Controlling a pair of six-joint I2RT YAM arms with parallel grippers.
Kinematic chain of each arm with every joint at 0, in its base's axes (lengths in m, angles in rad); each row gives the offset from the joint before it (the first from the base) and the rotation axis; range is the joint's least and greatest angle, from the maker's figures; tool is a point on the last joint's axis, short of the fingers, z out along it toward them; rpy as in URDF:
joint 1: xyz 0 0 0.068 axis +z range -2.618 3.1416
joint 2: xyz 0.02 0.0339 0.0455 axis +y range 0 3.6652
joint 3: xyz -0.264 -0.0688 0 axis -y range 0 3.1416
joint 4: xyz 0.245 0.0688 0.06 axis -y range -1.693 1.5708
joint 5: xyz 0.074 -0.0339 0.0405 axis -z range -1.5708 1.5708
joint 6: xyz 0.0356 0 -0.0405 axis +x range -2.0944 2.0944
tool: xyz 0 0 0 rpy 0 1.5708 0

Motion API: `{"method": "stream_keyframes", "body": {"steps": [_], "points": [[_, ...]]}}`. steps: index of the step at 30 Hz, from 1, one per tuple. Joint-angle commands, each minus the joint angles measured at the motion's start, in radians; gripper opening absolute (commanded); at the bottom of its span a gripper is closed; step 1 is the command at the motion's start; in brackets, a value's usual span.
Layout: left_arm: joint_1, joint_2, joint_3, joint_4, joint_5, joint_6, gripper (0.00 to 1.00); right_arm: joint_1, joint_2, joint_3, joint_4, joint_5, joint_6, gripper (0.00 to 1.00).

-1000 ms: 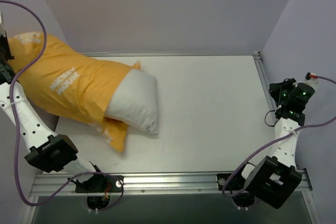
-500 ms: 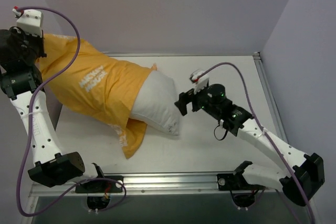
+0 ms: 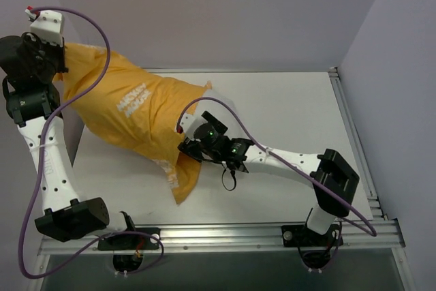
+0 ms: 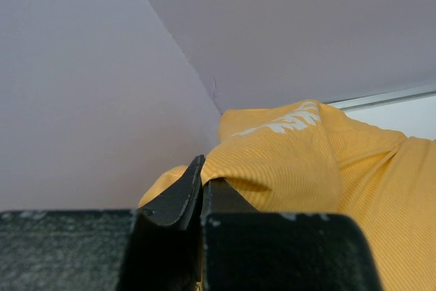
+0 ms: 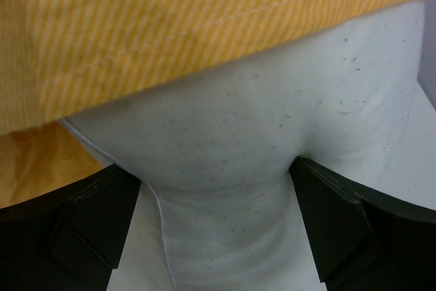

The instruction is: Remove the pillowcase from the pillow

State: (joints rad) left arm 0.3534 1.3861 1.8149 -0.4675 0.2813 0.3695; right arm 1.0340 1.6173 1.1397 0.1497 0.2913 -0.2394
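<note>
Between the right gripper's (image 5: 214, 216) spread fingers (image 5: 88, 226), the pillow (image 5: 225, 134) (pillowcase (image 4: 306, 168) tight in left gripper's (image 4: 203, 175) pinch).

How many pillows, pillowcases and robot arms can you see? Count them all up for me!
Pillowcase, orange: 1
Pillow, white: 1
Robot arms: 2, the left arm and the right arm
Total: 4

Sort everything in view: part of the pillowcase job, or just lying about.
Job: pillowcase; pillow; left claw pinching the pillowcase; right claw open astride the pillow.
Just there: purple cable; table; rail.
</note>
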Motion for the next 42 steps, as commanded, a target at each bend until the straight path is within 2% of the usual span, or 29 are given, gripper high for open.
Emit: {"method": "stream_keyframes", "body": {"steps": [1, 5, 7, 8, 9, 10, 13, 16, 17, 18, 20, 23, 25, 28, 29, 31, 32, 35, 36, 39, 42], "points": [[-0.008, -0.019, 0.047, 0.084, 0.001, -0.017, 0.02, -0.006, 0.056, 0.09, -0.001, 0.151, -0.058, 1.0], [-0.01, -0.019, 0.041, 0.087, 0.007, -0.024, 0.02, -0.011, 0.17, 0.146, -0.022, 0.138, -0.067, 1.0], [-0.01, -0.019, 0.04, 0.089, 0.006, -0.027, 0.02, -0.028, 0.245, 0.172, -0.071, 0.12, -0.049, 0.83], [-0.01, -0.021, 0.035, 0.089, 0.009, -0.029, 0.02, -0.038, 0.271, 0.204, -0.094, 0.105, -0.031, 0.66], [-0.01, -0.021, 0.032, 0.087, 0.01, -0.027, 0.02, -0.051, 0.318, 0.218, -0.111, 0.105, 0.001, 0.39], [-0.01, -0.024, 0.027, 0.084, 0.015, -0.024, 0.02, -0.075, 0.334, 0.222, -0.12, 0.101, 0.059, 0.0], [-0.01, -0.024, 0.011, 0.054, 0.021, -0.003, 0.02, -0.091, 0.323, 0.163, -0.056, 0.1, 0.123, 0.0], [-0.013, 0.005, 0.02, -0.052, 0.041, 0.046, 0.51, -0.104, 0.268, 0.103, -0.007, 0.063, 0.184, 0.0], [-0.014, 0.01, 0.023, -0.08, 0.045, 0.055, 0.82, -0.115, 0.232, 0.085, 0.01, 0.046, 0.199, 0.0], [-0.014, 0.014, 0.02, -0.126, 0.051, 0.068, 0.97, -0.12, 0.213, 0.051, 0.025, 0.028, 0.213, 0.0], [-0.014, 0.007, 0.005, -0.157, 0.073, 0.069, 0.94, -0.127, 0.176, 0.019, 0.069, -0.027, 0.239, 0.0], [-0.019, -0.028, -0.038, -0.169, 0.169, 0.029, 0.94, -0.146, 0.11, -0.04, 0.123, -0.125, 0.317, 0.0], [-0.053, -0.041, -0.034, -0.236, 0.254, 0.019, 0.94, -0.17, 0.067, -0.092, 0.178, -0.179, 0.359, 0.0], [-0.267, -0.033, -0.044, -0.39, 0.153, 0.074, 0.94, -0.209, 0.021, -0.17, 0.257, -0.265, 0.442, 0.0], [-0.406, -0.033, -0.067, -0.404, 0.112, 0.074, 0.94, -0.218, 0.007, -0.19, 0.277, -0.277, 0.46, 0.0], [-0.517, -0.029, -0.159, -0.402, 0.02, 0.06, 0.94, -0.248, -0.01, -0.256, 0.344, -0.345, 0.52, 0.0], [-0.628, -0.027, -0.192, -0.383, -0.022, 0.056, 0.94, -0.258, -0.025, -0.277, 0.372, -0.363, 0.543, 0.0], [-0.779, -0.018, -0.291, -0.321, -0.149, 0.051, 0.94, -0.269, -0.052, -0.351, 0.453, -0.402, 0.606, 0.0], [-0.86, -0.013, -0.304, -0.31, -0.171, 0.022, 0.94, -0.269, -0.056, -0.371, 0.503, -0.409, 0.623, 0.0], [-0.922, 0.043, -0.309, -0.278, -0.202, -0.106, 0.94, -0.269, -0.062, -0.449, 0.623, -0.438, 0.702, 0.0], [-0.952, 0.094, -0.301, -0.238, -0.221, -0.199, 0.94, -0.267, -0.042, -0.456, 0.639, -0.448, 0.739, 0.0]]}}
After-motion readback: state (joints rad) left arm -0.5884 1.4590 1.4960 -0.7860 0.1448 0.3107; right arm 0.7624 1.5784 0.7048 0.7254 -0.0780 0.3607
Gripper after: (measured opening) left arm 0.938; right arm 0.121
